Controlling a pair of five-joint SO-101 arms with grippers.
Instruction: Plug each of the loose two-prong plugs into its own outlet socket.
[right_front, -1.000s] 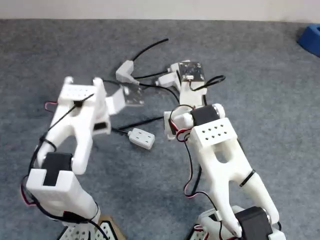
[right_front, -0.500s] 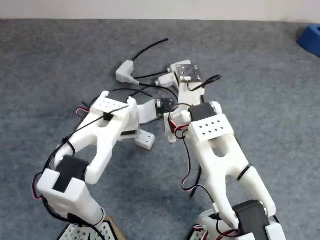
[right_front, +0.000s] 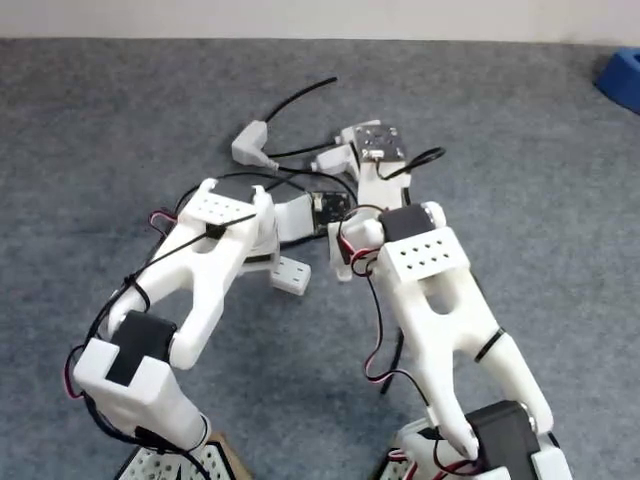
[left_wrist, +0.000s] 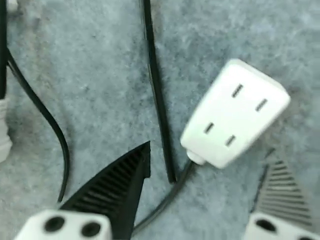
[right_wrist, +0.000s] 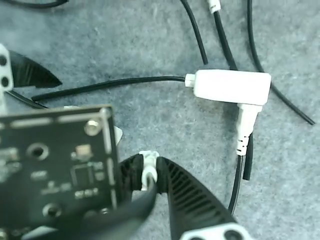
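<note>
A white outlet block (left_wrist: 235, 115) with two two-slot sockets lies on the grey carpet, its black cord trailing away. My left gripper (left_wrist: 210, 155) hangs open just over it, a finger on each side of the block's cord end. In the high view that block (right_front: 292, 276) peeks out from under the left arm. My right gripper (right_wrist: 150, 172) is shut on the small white end of a plug on a black cord. A second white plug (right_wrist: 232, 86) lies a little beyond it. The high view shows this plug (right_front: 250, 145) at the back left.
Several black cords (right_wrist: 107, 86) cross the carpet around both grippers. The left arm's camera board (right_wrist: 55, 165) sits close beside my right gripper. A blue object (right_front: 620, 80) rests at the far right edge. Bare carpet lies to the left and right.
The left arm has swung right and come down over the outlet block, and is still moving. The right arm has barely shifted.
</note>
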